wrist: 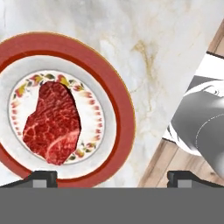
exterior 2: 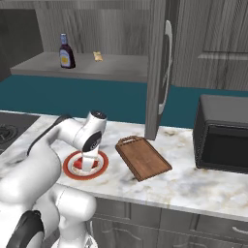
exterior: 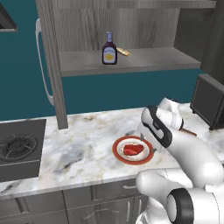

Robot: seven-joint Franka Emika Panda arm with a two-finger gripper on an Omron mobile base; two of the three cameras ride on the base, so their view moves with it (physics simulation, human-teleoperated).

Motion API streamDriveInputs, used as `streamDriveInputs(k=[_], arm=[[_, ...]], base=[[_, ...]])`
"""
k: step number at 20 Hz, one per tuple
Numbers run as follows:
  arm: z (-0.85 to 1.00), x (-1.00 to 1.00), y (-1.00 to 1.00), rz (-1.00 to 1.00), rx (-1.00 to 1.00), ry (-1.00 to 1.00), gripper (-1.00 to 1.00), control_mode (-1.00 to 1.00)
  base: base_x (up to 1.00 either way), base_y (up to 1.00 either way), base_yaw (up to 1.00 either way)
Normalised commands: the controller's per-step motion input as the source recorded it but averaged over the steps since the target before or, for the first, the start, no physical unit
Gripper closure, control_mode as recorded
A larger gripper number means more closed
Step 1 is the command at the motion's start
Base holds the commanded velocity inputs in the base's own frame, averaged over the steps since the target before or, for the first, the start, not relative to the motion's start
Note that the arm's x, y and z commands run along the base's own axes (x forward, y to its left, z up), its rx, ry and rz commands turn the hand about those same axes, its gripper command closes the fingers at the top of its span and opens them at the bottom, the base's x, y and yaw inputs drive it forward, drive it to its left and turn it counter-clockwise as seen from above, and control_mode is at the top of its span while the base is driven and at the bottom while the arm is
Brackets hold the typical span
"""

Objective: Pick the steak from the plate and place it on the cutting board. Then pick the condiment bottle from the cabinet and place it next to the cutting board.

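The steak (wrist: 52, 122), a red marbled slab, lies on the plate (wrist: 118, 109), which has a red-orange rim, on the marble counter. My gripper (wrist: 113, 179) hangs open just above the plate with nothing between its fingers, and the steak sits toward its left fingertip (wrist: 41, 178). From the left base view, the gripper (exterior: 148, 143) is over the plate's right edge (exterior: 117, 153), next to the steak (exterior: 132, 150). The cutting board (exterior 2: 143, 157) lies right of the plate (exterior 2: 72, 173). The condiment bottle (exterior: 109, 49) stands upright on the cabinet's (exterior: 52, 65) open shelf.
A small tan item (exterior 2: 98, 56) lies on the shelf right of the bottle (exterior 2: 66, 52). A black microwave (exterior 2: 223, 133) stands at the counter's right end, and a stove burner (exterior: 17, 146) is at the left. The cabinet side panel (exterior 2: 156, 72) reaches down behind the board.
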Motion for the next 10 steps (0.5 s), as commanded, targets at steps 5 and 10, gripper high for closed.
streamDriveInputs(k=[5,10], arm=[[-0.20,0.05,0.00,0.00,0.00,0.04,-1.00,-1.00],[-0.14,0.08,0.00,0.00,0.00,0.05,-1.00,-1.00]], base=[[0.00,0.00,0.00],[0.00,0.00,0.00]])
